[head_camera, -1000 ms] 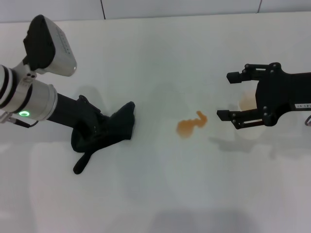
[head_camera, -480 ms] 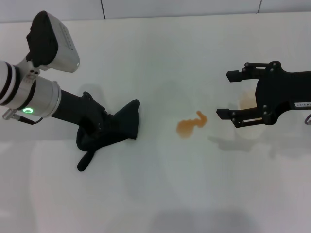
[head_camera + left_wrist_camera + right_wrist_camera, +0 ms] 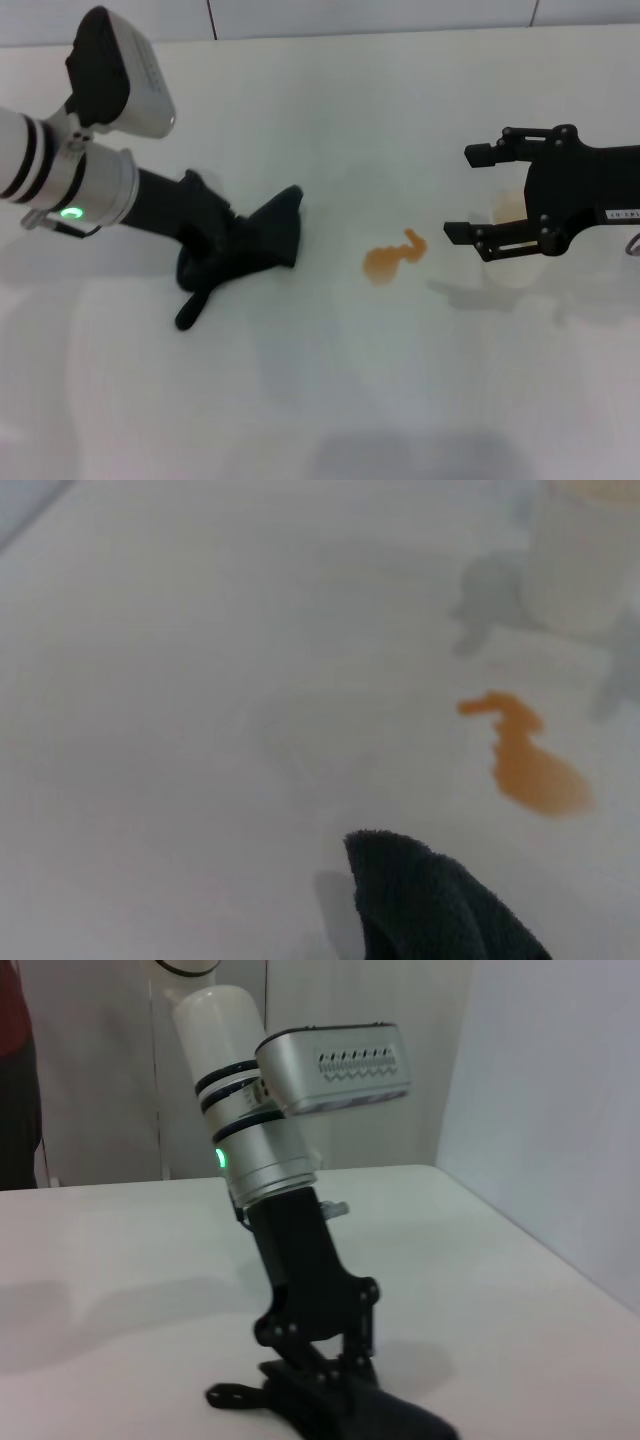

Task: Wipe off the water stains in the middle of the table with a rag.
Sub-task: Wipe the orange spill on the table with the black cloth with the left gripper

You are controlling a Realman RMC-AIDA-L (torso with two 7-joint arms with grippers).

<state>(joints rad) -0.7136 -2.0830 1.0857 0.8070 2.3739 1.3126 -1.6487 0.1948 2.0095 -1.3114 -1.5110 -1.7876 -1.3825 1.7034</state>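
The orange-brown water stains point(image 3: 393, 258) lie in the middle of the white table point(image 3: 330, 400). My left gripper point(image 3: 222, 250) is shut on the dark rag point(image 3: 262, 240), which it holds just over the table left of the stains, its narrow tail point(image 3: 190, 312) trailing behind. In the left wrist view the rag's edge point(image 3: 430, 905) is short of the stains point(image 3: 525, 765). The right wrist view shows the left gripper point(image 3: 305, 1375) holding the rag point(image 3: 375, 1415). My right gripper point(image 3: 478, 195) is open, held still right of the stains.
A white paper cup point(image 3: 508, 235) stands just behind the right gripper's fingers, close to the stains; it also shows in the left wrist view point(image 3: 585, 560). The table's far edge meets a wall at the back.
My left gripper has moved to the right with the rag, closing on the stains. The right arm has not moved.
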